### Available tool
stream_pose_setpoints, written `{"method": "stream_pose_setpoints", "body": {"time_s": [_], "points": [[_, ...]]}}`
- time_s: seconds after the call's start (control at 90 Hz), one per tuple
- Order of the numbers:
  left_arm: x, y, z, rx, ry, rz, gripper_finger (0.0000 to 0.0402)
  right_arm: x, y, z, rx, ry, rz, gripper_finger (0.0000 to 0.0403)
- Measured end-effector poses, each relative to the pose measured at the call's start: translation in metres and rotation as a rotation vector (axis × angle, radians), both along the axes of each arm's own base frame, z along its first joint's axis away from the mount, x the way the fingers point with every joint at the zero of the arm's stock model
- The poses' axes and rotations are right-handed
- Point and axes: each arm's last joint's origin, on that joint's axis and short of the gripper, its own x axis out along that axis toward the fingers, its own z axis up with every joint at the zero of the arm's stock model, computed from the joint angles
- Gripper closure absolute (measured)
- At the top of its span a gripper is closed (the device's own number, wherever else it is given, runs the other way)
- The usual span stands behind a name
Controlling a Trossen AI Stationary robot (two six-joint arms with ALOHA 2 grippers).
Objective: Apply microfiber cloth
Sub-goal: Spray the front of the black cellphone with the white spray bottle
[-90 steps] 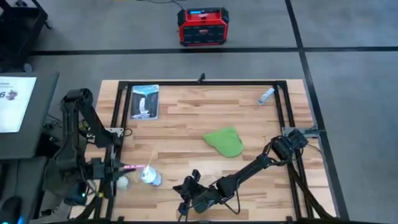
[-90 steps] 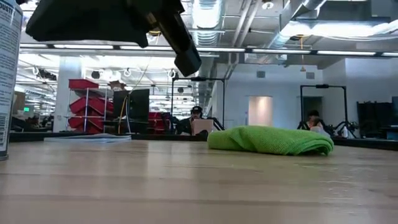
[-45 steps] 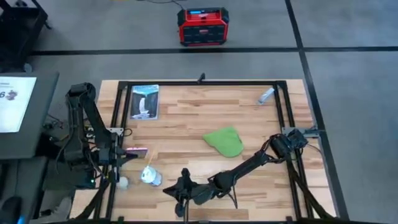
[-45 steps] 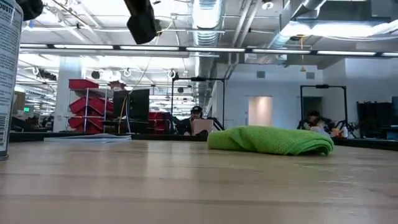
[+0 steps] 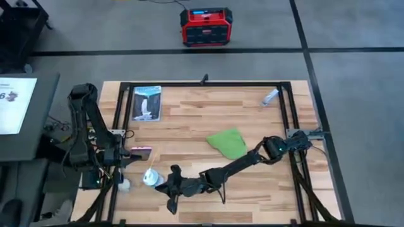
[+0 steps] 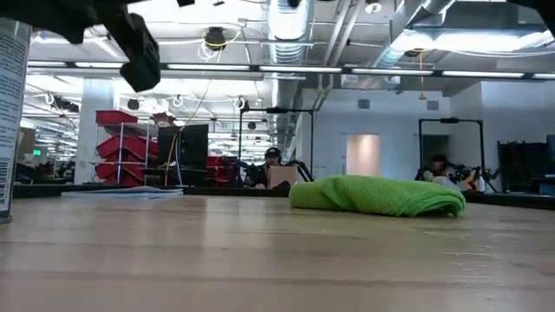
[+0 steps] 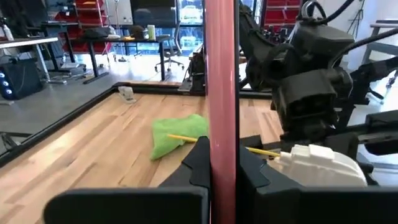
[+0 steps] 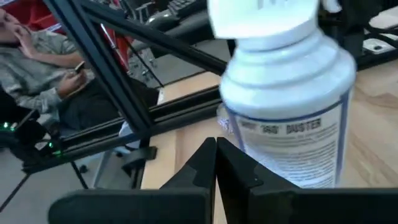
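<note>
The green microfiber cloth [image 5: 227, 144] lies bunched on the table right of centre, also seen in the low view [image 6: 377, 195] and the left wrist view [image 7: 177, 134]; no gripper is on it. My left gripper [image 5: 126, 153] is at the table's left edge, shut on a pink-backed phone [image 5: 141, 151]. My right arm reaches across the near side. Its gripper [image 5: 170, 188] is shut and sits close beside a white duster can [image 5: 151, 178] that stands on its base. My left gripper pinches the phone's near end [image 7: 219, 163] between its two fingers, reaching level from the table's left. The phone stands on edge and sticks out toward the table's right. My right gripper's fingertips [image 8: 214, 155] are beside the can's wall [image 8: 283, 134]; whether they touch it, I cannot tell.
A printed packet [image 5: 146, 103] lies at the far left and a small grey object [image 5: 270, 96] at the far right. A white round thing [image 5: 125, 185] sits near the can. A black frame [image 5: 202, 83] rims the table. A red box [image 5: 206, 26] stands on the floor beyond.
My right gripper has swept along the near side toward the table's left edge and come up beside the duster can. My left gripper has carried the phone a little toward the far edge, still shut on it. The cloth has stayed put.
</note>
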Motion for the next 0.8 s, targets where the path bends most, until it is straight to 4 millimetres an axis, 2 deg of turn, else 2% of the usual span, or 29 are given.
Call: {"method": "stream_pose_setpoints", "body": {"time_s": [0.233,0.433,0.667,0.8], "points": [[0.000,0.000,0.000,-0.006,0.012,-0.001,0.0400,-0.005,0.006,0.020,-0.039,-0.043,0.040,0.0403],[0.000,-0.001,-0.001,-0.026,0.043,-0.003,0.0400,-0.003,0.004,0.014,-0.039,-0.027,0.074,0.0403],[0.000,-0.001,-0.001,-0.034,0.042,-0.003,0.0400,0.002,-0.011,0.011,-0.040,0.011,0.098,0.0403],[0.000,-0.001,-0.002,-0.017,0.052,-0.004,0.0400,0.000,-0.017,-0.001,-0.054,0.127,-0.075,0.0403]]}}
